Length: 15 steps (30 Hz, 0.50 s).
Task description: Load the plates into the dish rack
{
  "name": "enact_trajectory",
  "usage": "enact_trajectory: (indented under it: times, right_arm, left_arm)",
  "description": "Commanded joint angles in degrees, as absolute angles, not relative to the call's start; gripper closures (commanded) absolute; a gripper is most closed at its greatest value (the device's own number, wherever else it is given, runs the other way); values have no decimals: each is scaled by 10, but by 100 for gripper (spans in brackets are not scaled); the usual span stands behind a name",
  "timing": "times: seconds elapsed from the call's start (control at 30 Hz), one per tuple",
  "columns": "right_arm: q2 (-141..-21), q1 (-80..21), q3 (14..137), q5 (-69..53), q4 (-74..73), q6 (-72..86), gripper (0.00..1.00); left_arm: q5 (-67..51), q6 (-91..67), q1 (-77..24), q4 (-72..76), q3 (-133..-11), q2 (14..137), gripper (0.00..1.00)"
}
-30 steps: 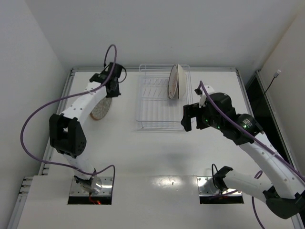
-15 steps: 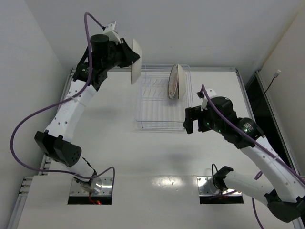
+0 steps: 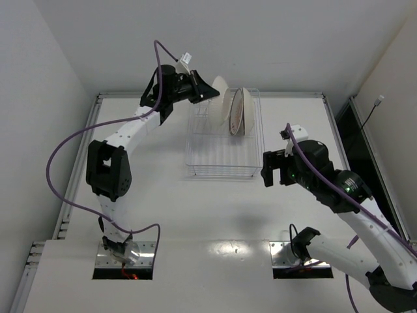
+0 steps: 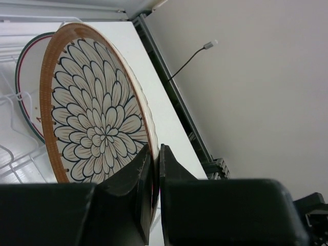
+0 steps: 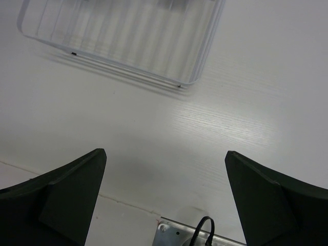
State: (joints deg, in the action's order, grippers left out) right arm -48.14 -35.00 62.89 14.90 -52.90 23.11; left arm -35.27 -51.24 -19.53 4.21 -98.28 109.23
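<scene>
My left gripper (image 4: 155, 160) is shut on the rim of an orange-brown rimmed plate (image 4: 95, 113) with a white petal pattern. In the top view this plate (image 3: 219, 99) hangs on edge over the far end of the dish rack (image 3: 195, 147), close to the left of a second plate (image 3: 237, 112) standing upright in the slots. That standing plate (image 4: 29, 77) shows behind the held one in the left wrist view. My right gripper (image 3: 272, 171) is open and holds nothing, just right of the rack's near right corner. A third plate stands just right of the second.
The rack's near corner (image 5: 202, 61) lies ahead of my right gripper (image 5: 165, 152), with bare white tabletop below it. A metal base plate with a black cable (image 5: 200, 233) sits at the near edge. White walls close in the table at the back and sides.
My left arm has swung the plate from high at the far left over to the rack, beside the standing plates. My right gripper has drifted slightly right and nearer, still open.
</scene>
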Motion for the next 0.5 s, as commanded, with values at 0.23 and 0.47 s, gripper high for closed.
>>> enact_trajectory:
  times: [0.23, 0.47]
  right_arm:
    - [-470, -347, 626, 191, -547, 216, 0]
    - [-470, -347, 626, 196, -552, 211, 0]
  left_arm:
    - [-348, -552, -185, 218, -1006, 1111, 100]
    - [-326, -547, -185, 213, -994, 1116, 100]
